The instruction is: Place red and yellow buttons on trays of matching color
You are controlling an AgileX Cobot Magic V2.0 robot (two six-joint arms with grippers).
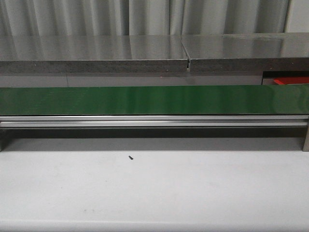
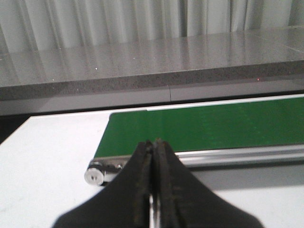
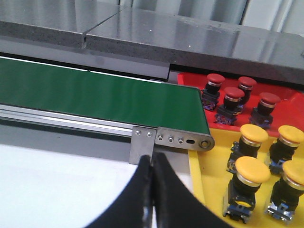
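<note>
Right wrist view showed the right gripper [image 3: 152,164] pinched closed on nothing, just short of the green conveyor belt [image 3: 99,97] end. Past that end lay the red tray [image 3: 289,107] with red buttons [image 3: 234,97], and nearer, the yellow tray [image 3: 209,190] with yellow buttons [image 3: 252,170] — all already sorted. The left gripper [image 2: 153,152], closed and empty too, sat at the belt's far end — the farther arm.
</note>
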